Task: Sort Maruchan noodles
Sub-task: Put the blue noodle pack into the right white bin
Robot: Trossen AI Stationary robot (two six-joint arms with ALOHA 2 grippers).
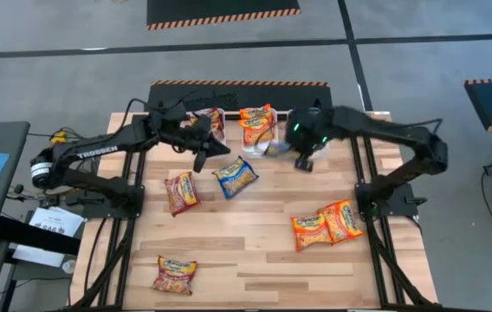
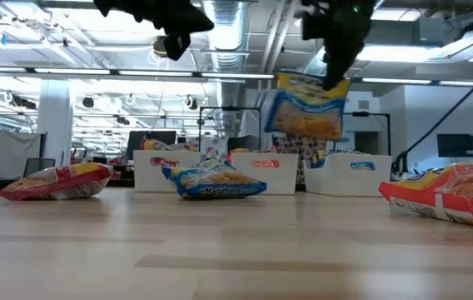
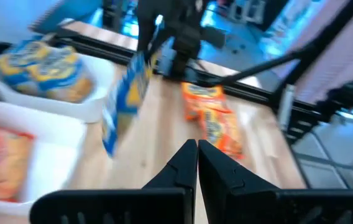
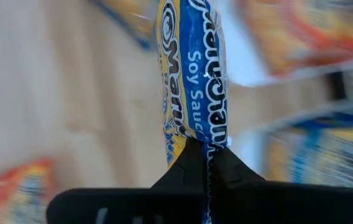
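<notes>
With our right pincer (image 4: 206, 163) clenched on a blue noodle packet (image 4: 192, 74) hanging above the tabletop's (image 1: 255, 251) far edge, we should carry it squarely over the blue-packet bin (image 2: 349, 175) before letting go, left pincer (image 3: 197, 163) clenched empty nearby.

One packet (image 1: 236, 177) lies mid-table — two (image 1: 326, 225) right of it, bins (image 2: 257, 172) behind.

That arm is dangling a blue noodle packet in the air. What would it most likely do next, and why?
Probably carry it the short way over the bin with blue packets and let go. The right gripper is shut on the blue packet, which hangs clear of the table beside the white bins. The left gripper is shut and empty, nearby.
</notes>
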